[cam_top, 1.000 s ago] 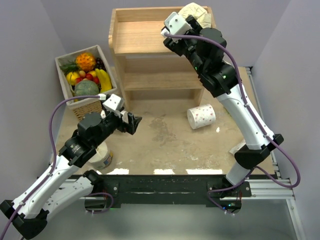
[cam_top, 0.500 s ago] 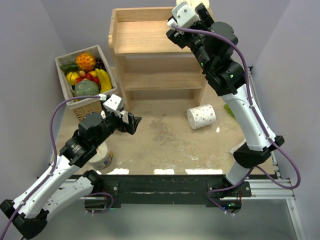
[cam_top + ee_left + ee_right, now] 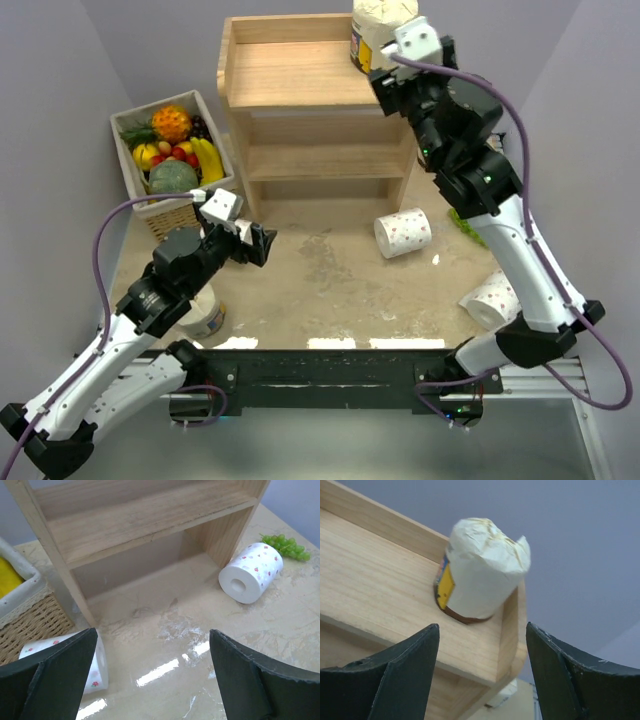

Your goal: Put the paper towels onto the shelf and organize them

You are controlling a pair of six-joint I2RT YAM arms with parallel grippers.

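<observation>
The left arm (image 3: 130,320) lies low and folded at the elbow, its forearm reaching forward and to the right from its base at the near left. The left gripper (image 3: 262,243) points ahead and slightly down, its fingers (image 3: 55,680) spread wide with nothing between them. The right arm (image 3: 520,260) stands tall, stretched up and away from its base, with the wrist bent leftward. The right gripper (image 3: 482,675) sits high, jaws parted and holding nothing.

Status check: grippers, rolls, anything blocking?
Left gripper open, empty. Right gripper open, clear of cream roll standing on shelf top, right rear corner. Dotted roll lying on table before shelf.
</observation>
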